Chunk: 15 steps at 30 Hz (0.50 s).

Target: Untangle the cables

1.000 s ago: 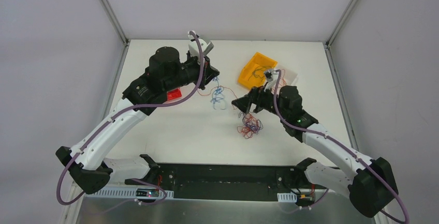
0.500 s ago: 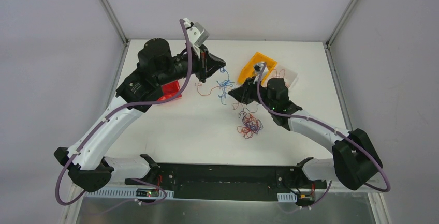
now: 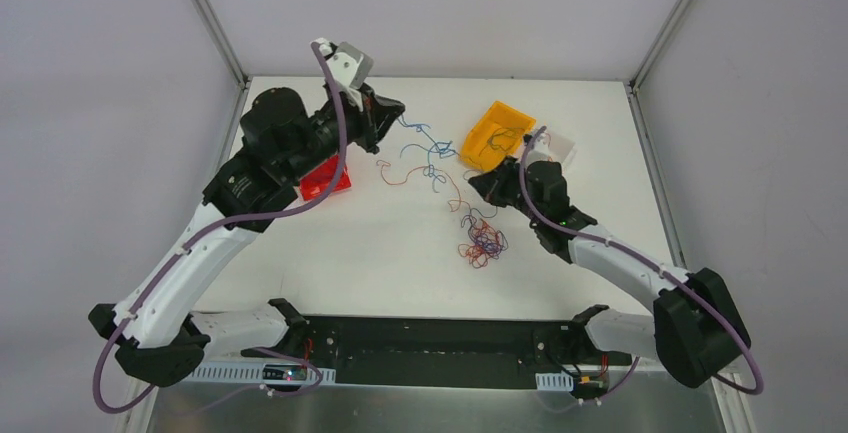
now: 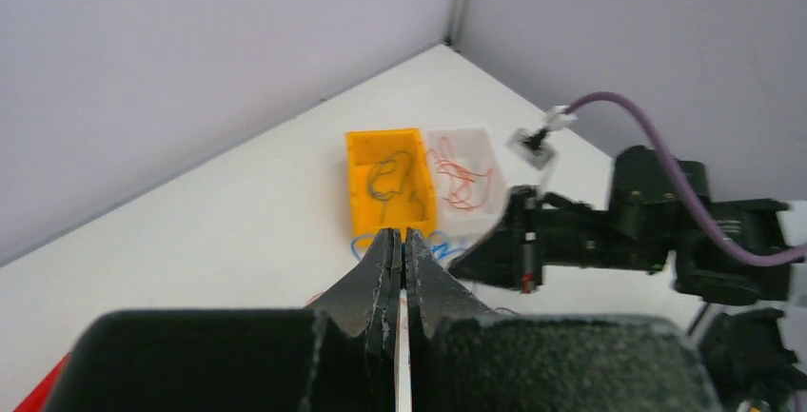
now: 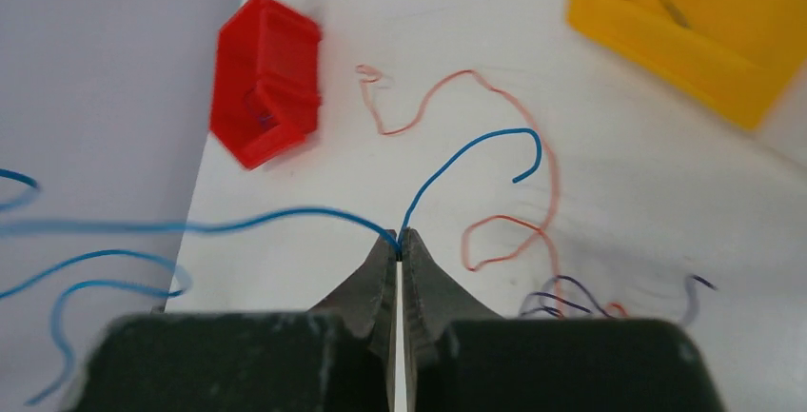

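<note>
A bunch of blue cables (image 3: 428,156) hangs stretched in the air between my two grippers. My left gripper (image 3: 401,114) is shut at the bunch's back left end, and blue loops (image 4: 360,243) show just past its tips (image 4: 402,235). My right gripper (image 5: 400,237) is shut on one blue cable (image 5: 285,214), which runs off to the left. In the top view it (image 3: 473,184) sits at the bunch's right end. A thin orange cable (image 5: 514,231) lies on the table. The remaining red, blue and dark tangle (image 3: 481,242) lies nearer the front.
A red bin (image 3: 327,179) sits under the left arm. At the back right, a yellow bin (image 3: 497,133) holding dark wire stands beside a white bin (image 4: 466,177) with red wire. Dark purple strands (image 5: 571,293) lie just in front of the right fingers.
The left gripper pulled up and back to the left with the blue bunch. The right gripper left the tangle, reached the bunch and shut on a blue strand, stretching it out.
</note>
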Each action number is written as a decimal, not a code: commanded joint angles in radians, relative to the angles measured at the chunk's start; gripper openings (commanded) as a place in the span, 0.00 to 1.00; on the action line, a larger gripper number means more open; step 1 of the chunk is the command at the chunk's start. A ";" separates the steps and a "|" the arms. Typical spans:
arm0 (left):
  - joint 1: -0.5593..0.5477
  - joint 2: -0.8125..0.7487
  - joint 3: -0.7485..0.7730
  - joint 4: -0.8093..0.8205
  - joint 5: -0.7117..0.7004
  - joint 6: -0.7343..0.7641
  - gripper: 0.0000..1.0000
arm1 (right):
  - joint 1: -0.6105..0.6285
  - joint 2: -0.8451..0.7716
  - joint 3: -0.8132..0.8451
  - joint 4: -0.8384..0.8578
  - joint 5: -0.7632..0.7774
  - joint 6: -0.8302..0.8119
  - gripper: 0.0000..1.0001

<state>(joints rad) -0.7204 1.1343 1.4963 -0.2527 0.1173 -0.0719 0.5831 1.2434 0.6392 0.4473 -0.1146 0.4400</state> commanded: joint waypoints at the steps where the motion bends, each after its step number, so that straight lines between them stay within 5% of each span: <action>1: -0.004 -0.127 -0.057 0.005 -0.290 0.097 0.00 | -0.115 -0.132 -0.097 -0.187 0.178 0.146 0.00; 8: -0.004 -0.237 -0.245 -0.001 -0.812 0.089 0.00 | -0.288 -0.287 -0.162 -0.383 0.235 0.183 0.00; 15: 0.002 -0.292 -0.343 -0.027 -1.096 0.093 0.00 | -0.330 -0.319 -0.096 -0.551 0.346 0.188 0.00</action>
<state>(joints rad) -0.7204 0.8715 1.1820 -0.2825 -0.7303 0.0032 0.2745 0.9321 0.4797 0.0177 0.1455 0.6037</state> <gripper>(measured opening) 0.011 0.012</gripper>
